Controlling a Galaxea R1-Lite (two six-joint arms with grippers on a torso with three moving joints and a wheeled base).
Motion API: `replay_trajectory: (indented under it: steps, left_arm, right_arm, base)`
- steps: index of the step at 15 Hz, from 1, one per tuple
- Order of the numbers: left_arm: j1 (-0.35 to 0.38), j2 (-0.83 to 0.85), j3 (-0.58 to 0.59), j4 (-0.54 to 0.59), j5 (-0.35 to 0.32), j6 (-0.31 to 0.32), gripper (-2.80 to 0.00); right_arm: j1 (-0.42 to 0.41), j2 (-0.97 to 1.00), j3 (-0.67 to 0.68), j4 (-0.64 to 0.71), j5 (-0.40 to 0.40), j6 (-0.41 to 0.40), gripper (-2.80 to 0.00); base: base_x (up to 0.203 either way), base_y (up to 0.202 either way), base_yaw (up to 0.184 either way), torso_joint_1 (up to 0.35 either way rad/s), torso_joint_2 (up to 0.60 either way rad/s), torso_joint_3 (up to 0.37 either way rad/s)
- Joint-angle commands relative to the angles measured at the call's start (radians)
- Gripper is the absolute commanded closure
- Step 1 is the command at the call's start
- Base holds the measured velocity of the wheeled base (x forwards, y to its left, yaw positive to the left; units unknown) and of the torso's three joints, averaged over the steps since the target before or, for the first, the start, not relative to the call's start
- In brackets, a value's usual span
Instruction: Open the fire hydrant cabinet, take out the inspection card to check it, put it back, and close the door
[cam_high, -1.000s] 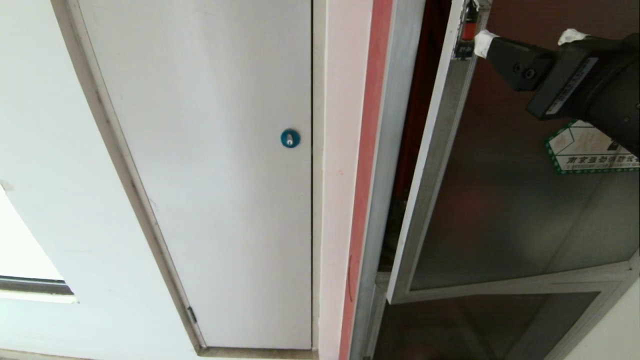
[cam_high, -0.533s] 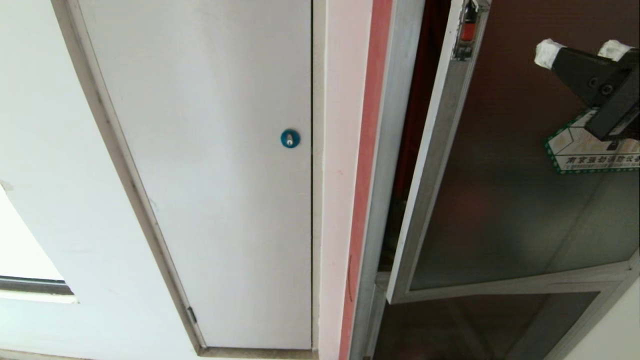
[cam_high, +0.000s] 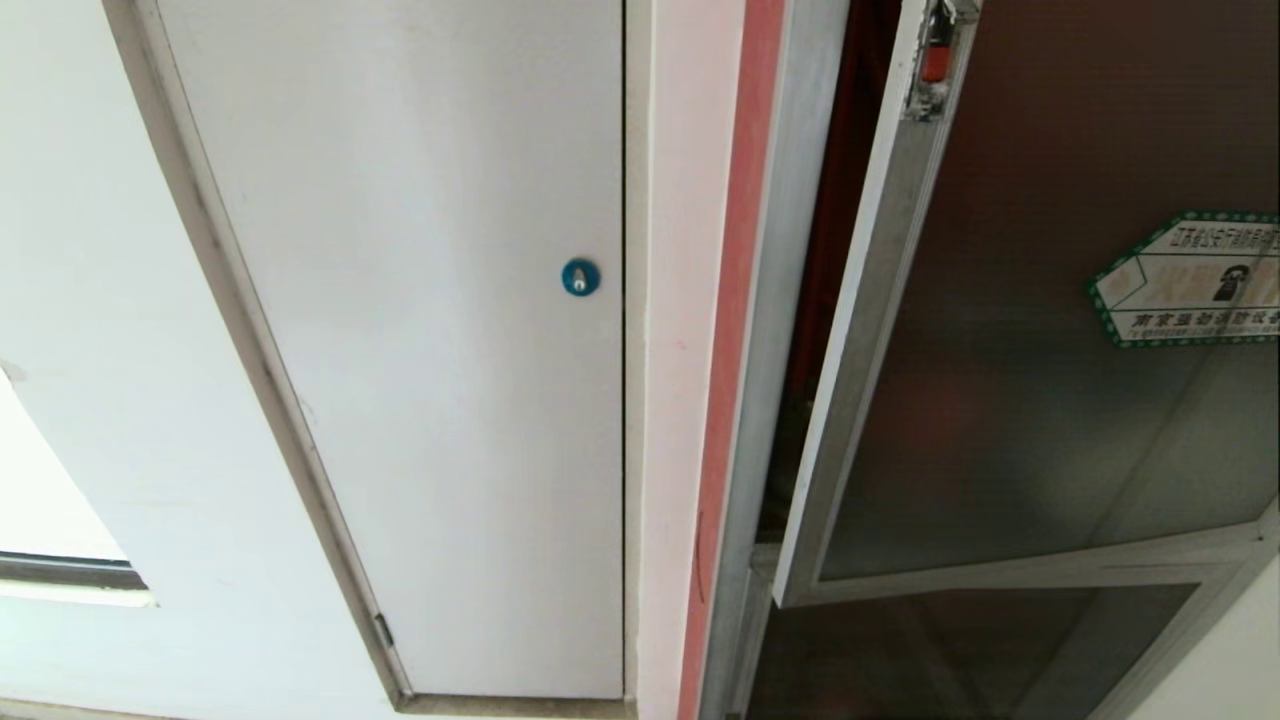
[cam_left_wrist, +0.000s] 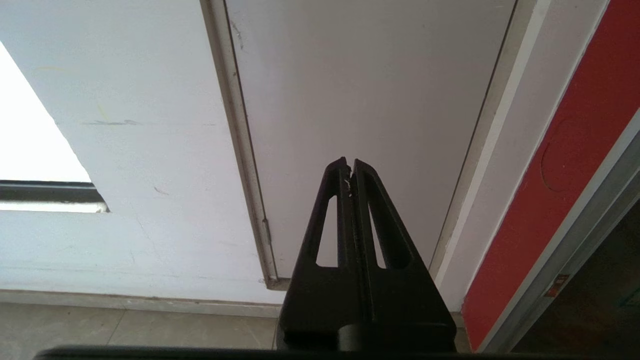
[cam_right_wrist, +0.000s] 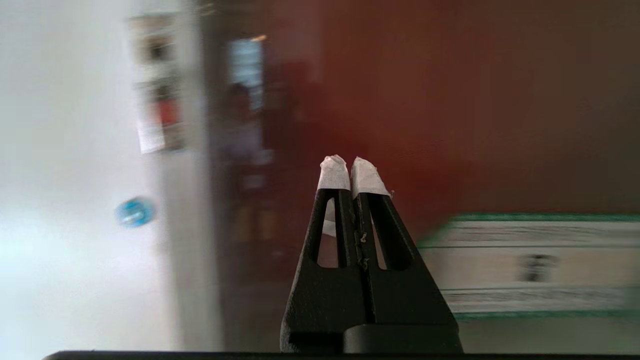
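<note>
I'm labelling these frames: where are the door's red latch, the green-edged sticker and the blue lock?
red latch (cam_high: 937, 60): head view, its red body.
green-edged sticker (cam_high: 1190, 280): head view, its white face.
blue lock (cam_high: 580, 277): head view, its round face.

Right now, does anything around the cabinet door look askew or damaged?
Nothing looks damaged. The door stands slightly ajar, its latch edge swung clear of the cabinet frame, leaving a dark gap. The sticker sits flat.

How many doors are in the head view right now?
2. The white door with the blue lock is on the left, shut. The glass door with the sticker is on the right, ajar.
</note>
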Motion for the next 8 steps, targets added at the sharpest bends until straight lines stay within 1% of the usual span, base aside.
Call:
replay_trajectory:
  steps: [1, 3, 5, 8]
  left_arm:
    - [0.000, 0.000, 0.006, 0.000, 0.001, 0.000, 0.00]
    - [0.000, 0.001, 0.006, 0.000, 0.001, 0.000, 0.00]
    - [0.000, 0.001, 0.006, 0.000, 0.001, 0.000, 0.00]
    - [0.000, 0.001, 0.006, 0.000, 0.001, 0.000, 0.00]
  right_arm:
    - [-0.100, -0.056, 0.007, -0.004, -0.007, -0.003, 0.00]
    - [-0.221, -0.131, 0.019, -0.003, -0.034, -0.003, 0.00]
    - [-0.320, -0.204, 0.042, 0.008, -0.082, -0.012, 0.00]
    - [-0.408, -0.363, 0.046, 0.197, -0.121, -0.011, 0.00]
  base:
    - [0.000, 0.000, 0.000, 0.000, 0.00, 0.000]
    - [0.000, 0.000, 0.000, 0.000, 0.00, 0.000]
    - [0.000, 0.000, 0.000, 0.000, 0.00, 0.000]
    - [0.000, 0.000, 0.000, 0.000, 0.00, 0.000]
